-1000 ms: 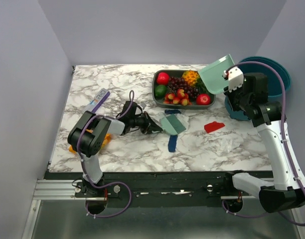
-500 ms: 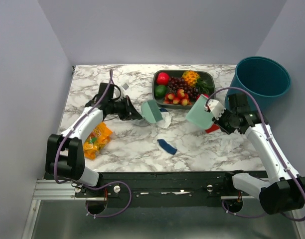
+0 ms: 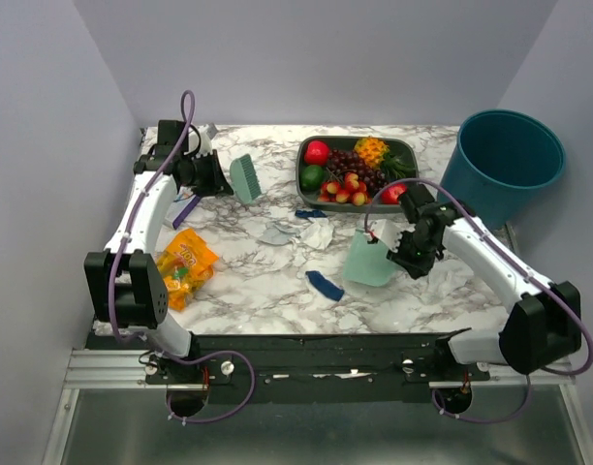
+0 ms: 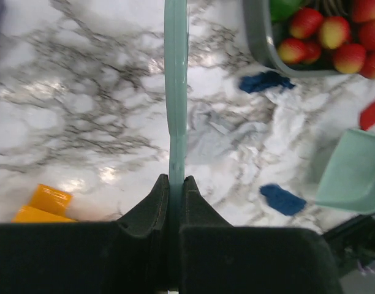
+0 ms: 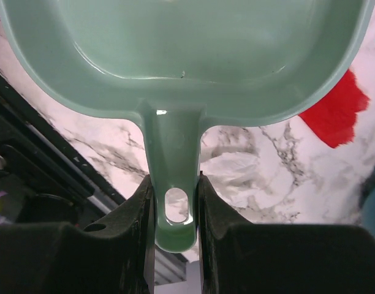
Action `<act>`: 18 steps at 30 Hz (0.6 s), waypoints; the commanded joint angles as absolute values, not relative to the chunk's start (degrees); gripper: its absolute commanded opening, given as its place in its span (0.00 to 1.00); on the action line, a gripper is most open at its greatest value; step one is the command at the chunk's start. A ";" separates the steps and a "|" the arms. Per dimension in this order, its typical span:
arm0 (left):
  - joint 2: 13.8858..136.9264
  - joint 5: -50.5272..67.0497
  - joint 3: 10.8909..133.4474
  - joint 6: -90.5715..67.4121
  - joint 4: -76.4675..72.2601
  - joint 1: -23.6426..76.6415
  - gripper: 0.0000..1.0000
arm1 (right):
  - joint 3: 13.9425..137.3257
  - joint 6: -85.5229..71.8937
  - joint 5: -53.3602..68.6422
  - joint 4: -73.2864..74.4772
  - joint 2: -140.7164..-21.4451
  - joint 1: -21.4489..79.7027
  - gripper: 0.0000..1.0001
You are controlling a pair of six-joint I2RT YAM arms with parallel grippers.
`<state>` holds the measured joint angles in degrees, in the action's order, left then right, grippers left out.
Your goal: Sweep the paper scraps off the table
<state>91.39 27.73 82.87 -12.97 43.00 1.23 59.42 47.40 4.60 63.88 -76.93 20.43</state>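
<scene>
The left gripper pinches a brush over the table, back left. The right gripper clamps a dustpan by its handle. Scraps lie mid-table between them.

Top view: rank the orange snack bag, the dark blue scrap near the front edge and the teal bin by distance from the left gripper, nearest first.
From the left gripper, shut on the brush:
1. orange snack bag, left side, toward the front.
2. dark blue scrap, front centre.
3. teal bin, far right corner.
</scene>
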 commanded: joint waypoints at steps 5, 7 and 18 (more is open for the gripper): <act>105.45 12.83 101.06 -1.06 56.42 1.67 0.00 | 69.43 35.42 5.54 71.80 -86.22 23.81 0.01; 106.78 12.04 104.48 1.13 59.40 2.02 0.00 | 69.43 34.98 5.62 74.25 -87.62 23.99 0.00; 112.06 28.82 104.24 1.32 66.97 3.51 0.00 | 67.58 33.31 0.70 70.14 -92.63 24.61 0.01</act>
